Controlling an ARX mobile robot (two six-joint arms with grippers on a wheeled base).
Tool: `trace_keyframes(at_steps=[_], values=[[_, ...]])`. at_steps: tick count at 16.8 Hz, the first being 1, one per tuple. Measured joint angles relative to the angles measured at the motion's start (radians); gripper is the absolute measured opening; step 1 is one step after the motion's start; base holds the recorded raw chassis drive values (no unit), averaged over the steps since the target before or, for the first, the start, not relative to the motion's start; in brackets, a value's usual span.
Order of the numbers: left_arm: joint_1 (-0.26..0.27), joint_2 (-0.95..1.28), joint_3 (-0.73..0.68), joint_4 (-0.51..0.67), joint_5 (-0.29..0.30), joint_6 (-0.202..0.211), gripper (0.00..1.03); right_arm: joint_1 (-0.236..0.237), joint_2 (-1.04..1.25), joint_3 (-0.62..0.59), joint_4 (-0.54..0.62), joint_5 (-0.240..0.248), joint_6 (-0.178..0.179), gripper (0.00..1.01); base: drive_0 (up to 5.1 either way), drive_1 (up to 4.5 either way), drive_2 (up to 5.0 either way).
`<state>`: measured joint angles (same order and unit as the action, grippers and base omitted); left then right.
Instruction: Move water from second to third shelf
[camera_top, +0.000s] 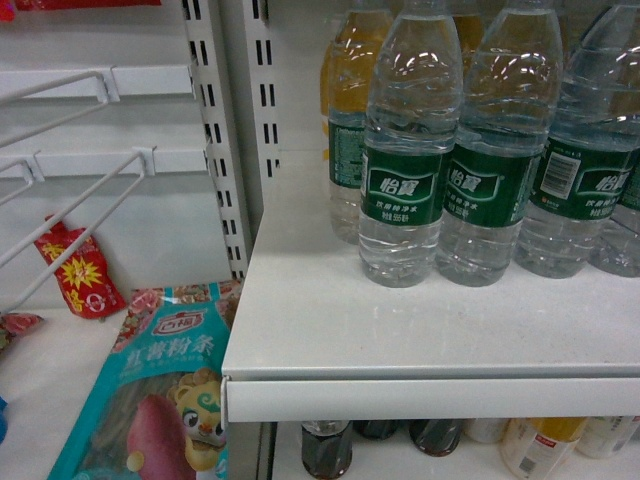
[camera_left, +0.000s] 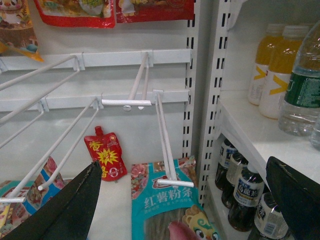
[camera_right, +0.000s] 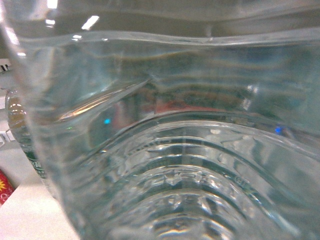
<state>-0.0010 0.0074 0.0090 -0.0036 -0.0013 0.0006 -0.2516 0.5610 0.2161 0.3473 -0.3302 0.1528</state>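
- Water (camera_top: 410, 150): in the head view several clear bottles with green labels stand in the upper right of the frame on a white shelf (camera_top: 400, 330), touching side by side, with orange juice bottles (camera_top: 345, 80) behind them. Below, at the bottom edge, dark cola bottles (camera_top: 327, 448) sit on a lower shelf. No arm or tool shows in this view, so I cannot say from here which bottle is the chosen one.
- Left wrist view: the left tool (camera_left: 190, 200) is spread wide, its dark fingers (camera_left: 75, 205) at the lower left and lower right corners with nothing between them. It faces the white wire hooks (camera_left: 162, 130) and snack bags (camera_left: 167, 200), left of the shelving; a water bottle stands at the right edge.
- Right wrist view: ribbed clear plastic fills the whole frame, so the camera is very close against a bottle of water. The right tool itself is hidden; I cannot tell whether it is spread or pinching.
- Judgement: the task appears to be at the grasp stage at most; lifting and placing on the other shelf are left.
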Motion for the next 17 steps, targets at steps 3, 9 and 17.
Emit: trace_keyframes(at_steps=[3,9,17], values=[[0.0,0.0,0.0,0.0,0.0,0.0,0.98,0.001,0.0,0.0,-0.002,-0.001,0.0,0.41,0.0,0.0,0.0],[0.0,0.0,0.0,0.0,0.001,0.0,0.98,0.025,-0.011,0.015,0.034,-0.085,0.026,0.41,0.0,0.0,0.0],[0.0,0.0,0.0,0.0,0.001,0.0,0.98,0.264,0.198,0.032,0.042,0.096,-0.024,0.41,0.0,0.0,0.0]])
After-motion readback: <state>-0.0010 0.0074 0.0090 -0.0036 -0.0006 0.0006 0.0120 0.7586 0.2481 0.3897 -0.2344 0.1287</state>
